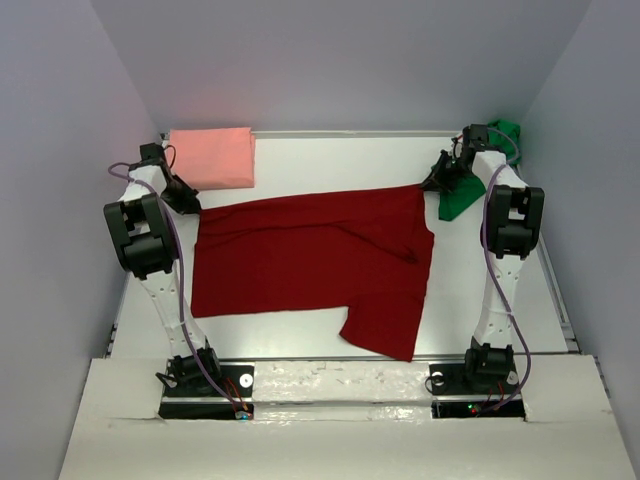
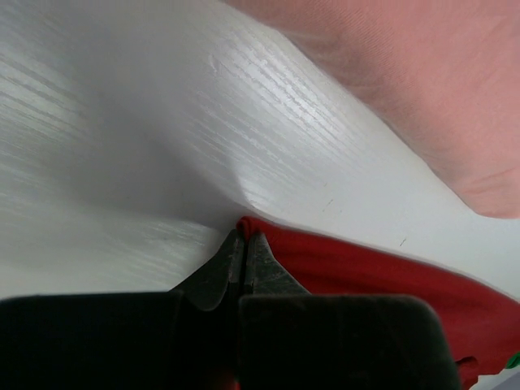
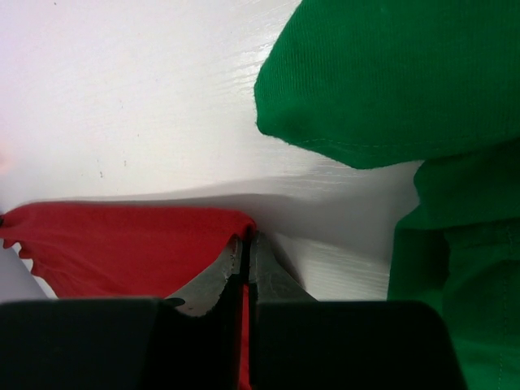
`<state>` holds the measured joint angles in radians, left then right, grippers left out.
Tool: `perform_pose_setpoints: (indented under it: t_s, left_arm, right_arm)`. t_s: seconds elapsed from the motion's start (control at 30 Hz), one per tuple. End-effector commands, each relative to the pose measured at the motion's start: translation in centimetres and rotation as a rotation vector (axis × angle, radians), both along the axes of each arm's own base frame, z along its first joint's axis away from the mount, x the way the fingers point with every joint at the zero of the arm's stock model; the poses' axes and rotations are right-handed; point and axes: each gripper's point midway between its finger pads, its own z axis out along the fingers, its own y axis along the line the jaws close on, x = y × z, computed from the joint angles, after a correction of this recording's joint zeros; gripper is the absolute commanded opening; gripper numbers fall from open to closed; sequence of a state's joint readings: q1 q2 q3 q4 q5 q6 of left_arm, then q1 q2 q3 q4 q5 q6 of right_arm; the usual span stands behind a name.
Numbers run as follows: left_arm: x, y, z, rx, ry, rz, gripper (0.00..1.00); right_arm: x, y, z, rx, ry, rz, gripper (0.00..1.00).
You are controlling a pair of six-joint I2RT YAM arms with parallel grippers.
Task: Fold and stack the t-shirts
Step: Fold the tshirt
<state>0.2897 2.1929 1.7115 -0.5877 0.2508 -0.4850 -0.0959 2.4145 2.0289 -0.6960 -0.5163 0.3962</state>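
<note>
Your left tool point(image 2: 244, 246) and right tool point(image 3: 246, 242) pinched corners of the dark red t-shirt point(image 1: 310, 255); beside them, salmon pink t-shirt point(image 1: 212, 158) lay folded, green t-shirt point(image 1: 462, 201) bunched.

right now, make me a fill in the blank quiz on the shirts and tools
The dark red t-shirt lies spread in the ___ of the table.
The folded salmon pink t-shirt sits at the table's far ___ corner.
The left tool and the right tool are each ___ on a far corner of the dark red t-shirt.
The crumpled t-shirt by the right tool is ___.
Missing: middle; left; shut; green.
</note>
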Motion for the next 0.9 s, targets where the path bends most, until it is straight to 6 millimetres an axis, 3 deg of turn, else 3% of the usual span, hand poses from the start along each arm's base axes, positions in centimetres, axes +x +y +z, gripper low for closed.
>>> perform_pose_setpoints:
  t_s: [0.0,0.3,0.47,0.5,0.53,0.6,0.63,0.67,0.7,0.77,0.87]
  left_arm:
    - [2.1,1.2,4.5,0.045,-0.116,0.007,0.00]
    - [4.8,1.2,6.0,0.025,-0.202,-0.004,0.00]
    - [5.0,0.5,5.2,-0.004,-0.190,-0.027,0.01]
    - [4.9,0.4,4.9,-0.005,-0.183,-0.029,0.06]
    - [4.8,0.4,4.6,-0.005,-0.172,-0.032,0.10]
    - [4.6,0.4,4.4,0.008,-0.165,-0.033,0.27]
    - [4.6,0.6,4.5,0.018,-0.165,-0.028,0.35]
    - [4.4,0.8,4.3,0.024,-0.157,-0.022,0.53]
    - [4.5,1.1,5.0,0.046,-0.170,-0.014,0.58]
    - [4.5,1.7,5.6,0.082,-0.182,0.000,0.65]
    - [4.9,2.4,7.5,0.126,-0.221,0.013,0.65]
  right_arm:
    - [1.9,-0.2,1.3,-0.010,-0.081,0.008,0.00]
    - [1.8,0.3,1.0,-0.007,-0.078,0.018,0.00]
    - [1.7,1.1,0.9,0.005,-0.079,0.034,0.00]
    - [1.8,1.2,1.0,0.013,-0.085,0.039,0.05]
    - [1.8,1.1,1.0,0.009,-0.086,0.037,0.33]
    - [1.9,1.6,1.2,0.003,-0.100,0.048,0.59]
    - [1.9,1.5,1.3,0.000,-0.106,0.049,0.62]
    - [1.7,1.5,1.2,0.000,-0.103,0.049,0.66]
    - [1.8,1.5,1.4,-0.003,-0.116,0.050,0.69]
    - [1.7,1.3,2.1,-0.017,-0.134,0.047,0.70]
    - [1.8,0.9,3.9,-0.052,-0.185,0.051,0.70]
